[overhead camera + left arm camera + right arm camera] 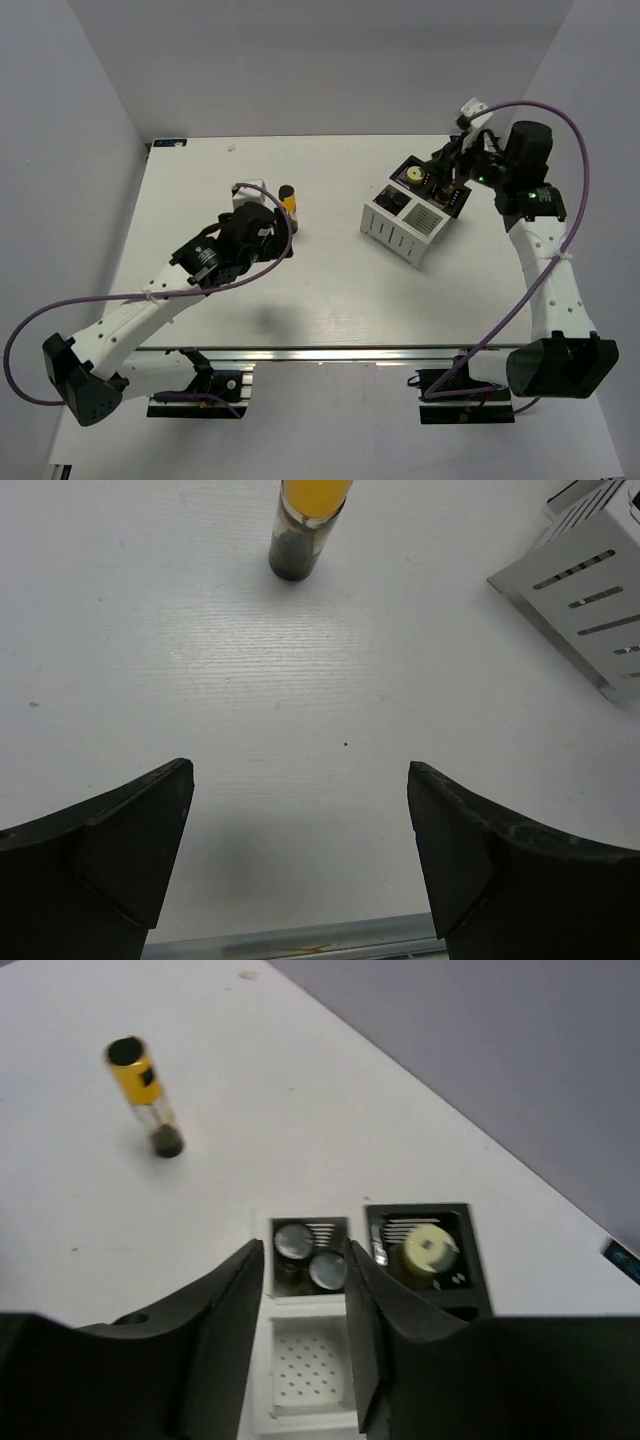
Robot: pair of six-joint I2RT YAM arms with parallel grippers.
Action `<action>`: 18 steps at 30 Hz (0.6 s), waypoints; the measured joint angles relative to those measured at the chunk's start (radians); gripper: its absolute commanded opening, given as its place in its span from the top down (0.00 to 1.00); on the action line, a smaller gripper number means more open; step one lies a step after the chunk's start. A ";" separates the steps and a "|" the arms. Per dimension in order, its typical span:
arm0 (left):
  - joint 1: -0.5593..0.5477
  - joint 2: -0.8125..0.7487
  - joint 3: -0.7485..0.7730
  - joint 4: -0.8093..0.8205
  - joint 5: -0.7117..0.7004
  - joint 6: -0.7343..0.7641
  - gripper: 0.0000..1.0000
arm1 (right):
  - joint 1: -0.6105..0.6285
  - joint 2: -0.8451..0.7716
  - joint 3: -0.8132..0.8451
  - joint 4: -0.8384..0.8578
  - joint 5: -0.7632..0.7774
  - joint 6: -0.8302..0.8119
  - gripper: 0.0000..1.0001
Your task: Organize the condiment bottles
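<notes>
A slim yellow bottle with a black cap (288, 203) stands on the white table, also in the left wrist view (305, 525) and the right wrist view (142, 1092). My left gripper (278, 232) (300, 775) is open and empty, a short way back from it. Two bottles show only their dark round caps (308, 1254) in one compartment of the white rack (425, 240). A cream jar (411, 176) (427, 1250) sits in the black box (447, 200). My right gripper (447, 170) (303, 1250) is open and empty above the rack.
The rack's corner shows in the left wrist view (590, 610). An empty perforated rack compartment (305, 1375) lies below my right fingers. Grey walls close in the table on the left, back and right. A metal rail (330, 352) runs along the near edge.
</notes>
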 measured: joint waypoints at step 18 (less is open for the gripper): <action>0.154 0.360 0.295 -0.006 0.058 0.096 0.06 | 0.164 -0.142 -0.290 0.001 -0.058 0.085 0.51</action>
